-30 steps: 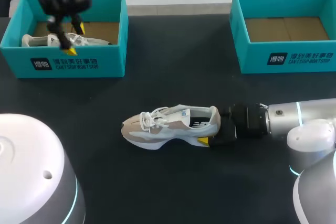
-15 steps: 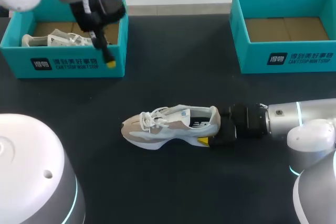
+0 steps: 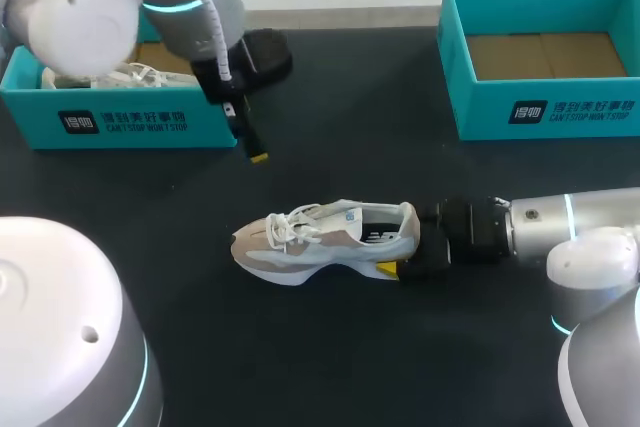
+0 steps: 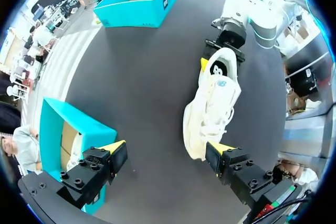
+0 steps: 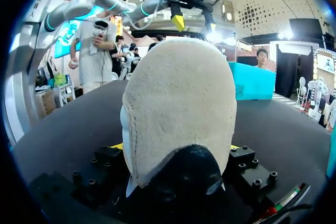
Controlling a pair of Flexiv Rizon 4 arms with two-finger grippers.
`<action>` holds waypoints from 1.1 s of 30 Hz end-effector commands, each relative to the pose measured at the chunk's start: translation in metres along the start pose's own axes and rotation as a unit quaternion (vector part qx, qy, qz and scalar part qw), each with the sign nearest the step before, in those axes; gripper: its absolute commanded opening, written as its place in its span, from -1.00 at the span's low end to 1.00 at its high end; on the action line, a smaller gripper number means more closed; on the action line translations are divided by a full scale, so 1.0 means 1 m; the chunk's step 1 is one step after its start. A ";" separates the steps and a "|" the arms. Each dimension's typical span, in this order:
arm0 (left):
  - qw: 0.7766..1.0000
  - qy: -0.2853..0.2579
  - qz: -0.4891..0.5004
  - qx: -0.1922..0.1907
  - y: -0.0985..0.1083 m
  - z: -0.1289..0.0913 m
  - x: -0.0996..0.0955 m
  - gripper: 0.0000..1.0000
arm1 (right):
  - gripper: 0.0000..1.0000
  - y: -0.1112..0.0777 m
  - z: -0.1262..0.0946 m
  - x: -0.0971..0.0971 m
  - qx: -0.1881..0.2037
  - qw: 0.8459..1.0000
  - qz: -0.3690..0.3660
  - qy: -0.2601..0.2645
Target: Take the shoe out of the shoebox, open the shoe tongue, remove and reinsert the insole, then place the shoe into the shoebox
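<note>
A white and beige shoe (image 3: 325,237) stands on its sole in the middle of the black table, toe pointing left. My right gripper (image 3: 403,252) is shut on its heel, one yellow tip on each side; in the right wrist view the heel (image 5: 178,108) fills the space between the fingers. My left gripper (image 3: 247,137) hangs open and empty above the table, just right of the left teal shoebox (image 3: 120,122). In the left wrist view the shoe (image 4: 212,103) lies ahead of the open left gripper (image 4: 167,150). A second shoe (image 3: 110,75) lies inside the left shoebox.
An empty teal shoebox (image 3: 545,112) with a cardboard floor stands at the back right. Dark tabletop (image 3: 340,127) lies bare between the two boxes and in front of the shoe.
My left arm has swung from over the left shoebox to the right and down toward the table's middle, gripper still open and empty. The right arm and the shoe have not moved.
</note>
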State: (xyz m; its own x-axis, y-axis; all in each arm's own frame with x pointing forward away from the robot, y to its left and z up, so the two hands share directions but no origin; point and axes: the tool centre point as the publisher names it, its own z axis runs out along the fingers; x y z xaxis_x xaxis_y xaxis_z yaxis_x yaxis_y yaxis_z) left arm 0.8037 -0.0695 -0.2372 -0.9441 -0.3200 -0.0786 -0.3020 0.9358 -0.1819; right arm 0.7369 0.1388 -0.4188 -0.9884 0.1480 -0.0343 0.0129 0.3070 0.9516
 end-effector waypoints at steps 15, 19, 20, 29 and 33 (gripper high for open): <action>1.000 0.001 0.001 -0.003 -0.002 0.001 -0.001 1.00 | -1.00 -0.002 0.004 0.000 0.001 1.000 0.000 -0.001; 1.000 0.001 0.001 -0.003 -0.002 0.001 -0.001 1.00 | -1.00 -0.002 0.004 0.000 0.001 1.000 0.000 -0.001; 1.000 0.001 0.001 -0.003 -0.002 0.001 -0.001 1.00 | -1.00 -0.002 0.004 0.000 0.001 1.000 0.000 -0.001; 0.981 -0.023 -0.191 -0.008 -0.004 -0.022 0.008 1.00 | -1.00 -0.002 0.004 0.000 0.001 1.000 0.000 -0.001; 0.960 -0.029 -0.278 -0.005 -0.006 -0.026 0.013 1.00 | -1.00 -0.002 0.004 0.000 0.001 1.000 0.000 -0.001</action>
State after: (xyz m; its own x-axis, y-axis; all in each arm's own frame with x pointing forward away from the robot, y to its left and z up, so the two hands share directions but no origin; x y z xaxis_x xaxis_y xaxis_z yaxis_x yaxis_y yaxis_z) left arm 0.7956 -0.0733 -0.2155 -0.7613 -0.6464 -0.0497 -0.6284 0.7547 -0.1886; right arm 0.7370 0.1387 -0.4188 -0.9884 0.1479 -0.0342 0.0130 0.3071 0.9516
